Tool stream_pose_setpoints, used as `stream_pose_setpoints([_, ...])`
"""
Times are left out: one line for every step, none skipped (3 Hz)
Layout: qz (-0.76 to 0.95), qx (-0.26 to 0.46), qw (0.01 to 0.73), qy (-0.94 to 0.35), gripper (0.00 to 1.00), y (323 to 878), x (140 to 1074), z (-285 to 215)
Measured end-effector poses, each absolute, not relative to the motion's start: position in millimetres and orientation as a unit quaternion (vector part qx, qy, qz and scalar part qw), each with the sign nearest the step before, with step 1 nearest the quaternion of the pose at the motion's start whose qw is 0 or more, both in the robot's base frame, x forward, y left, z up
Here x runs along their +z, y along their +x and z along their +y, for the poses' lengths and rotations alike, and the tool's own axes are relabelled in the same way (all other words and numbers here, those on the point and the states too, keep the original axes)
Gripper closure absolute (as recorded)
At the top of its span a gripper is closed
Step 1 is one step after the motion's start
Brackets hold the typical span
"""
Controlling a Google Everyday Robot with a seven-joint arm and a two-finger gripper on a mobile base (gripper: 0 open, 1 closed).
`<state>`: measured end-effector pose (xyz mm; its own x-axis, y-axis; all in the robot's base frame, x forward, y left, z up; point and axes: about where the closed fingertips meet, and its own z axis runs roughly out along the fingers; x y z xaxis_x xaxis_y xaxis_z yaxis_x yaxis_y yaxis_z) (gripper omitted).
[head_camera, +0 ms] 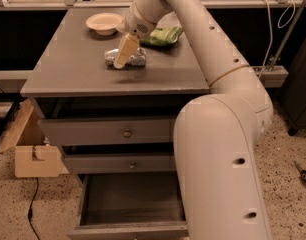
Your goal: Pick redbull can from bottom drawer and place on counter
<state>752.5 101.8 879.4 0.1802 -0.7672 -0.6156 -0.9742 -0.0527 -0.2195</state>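
Observation:
The redbull can (136, 58), crinkly silver, lies sideways beneath my gripper (123, 54) on the middle of the grey counter (68, 69). The gripper is open above it, with one tan finger (122, 51) across its front. A soft shadow falls on the counter just in front of the can. The bottom drawer (133, 199) is pulled open below, and its dark inside is bare. My arm reaches in from the right.
A pale bowl (104, 21) stands at the counter's back, with a green snack bag (163, 35) to its right. The two knobbed drawers (127, 133) are closed. A cardboard box (35, 159) sits on the floor to the left.

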Motion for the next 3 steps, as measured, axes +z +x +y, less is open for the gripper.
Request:
stream_pose_setpoints([0.616, 0.171, 0.292, -0.711, 0.00, 749, 866, 107])
stream_pose_setpoints([0.626, 0.132, 0.304, -0.706, 0.00, 747, 876, 81])
stream_pose_setpoints([0.637, 0.071, 0.345, -0.686, 0.00, 735, 913, 35])
